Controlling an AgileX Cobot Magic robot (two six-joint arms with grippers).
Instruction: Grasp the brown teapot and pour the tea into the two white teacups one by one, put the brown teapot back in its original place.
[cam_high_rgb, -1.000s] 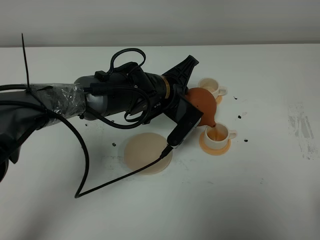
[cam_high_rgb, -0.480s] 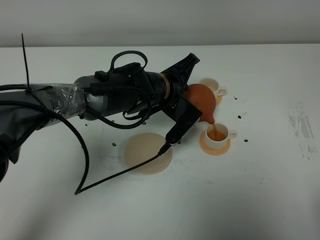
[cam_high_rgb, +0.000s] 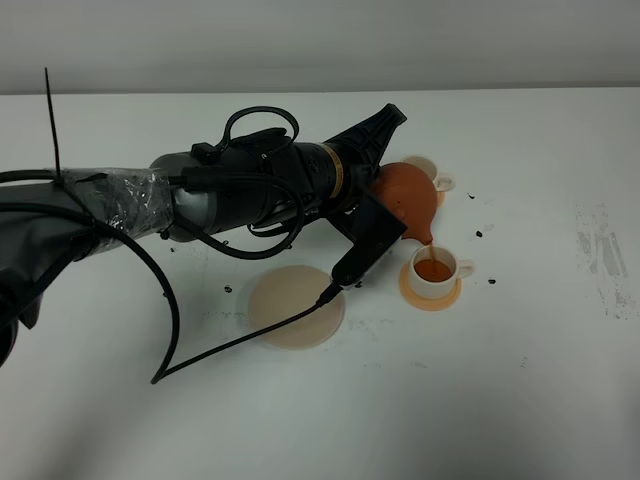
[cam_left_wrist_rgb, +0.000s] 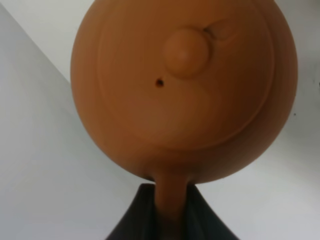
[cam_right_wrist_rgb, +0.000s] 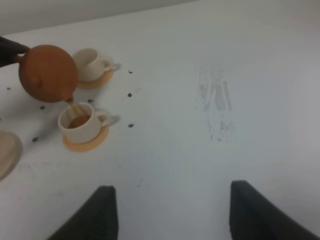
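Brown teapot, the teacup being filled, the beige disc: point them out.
brown teapot (cam_right_wrist_rgb: 47, 72), right wrist view, middle of its body
teacup being filled (cam_high_rgb: 433, 287), exterior high view, front wall
beige disc (cam_high_rgb: 285, 292), exterior high view, bare top surface

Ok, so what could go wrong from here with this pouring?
1. The near teacup looks well filled; more pouring may spill onto its coaster.
2. The brown teapot is steeply tilted with nothing holding its lid, which might slip off.
3. The teapot's body hangs close to the far teacup and could bump it.
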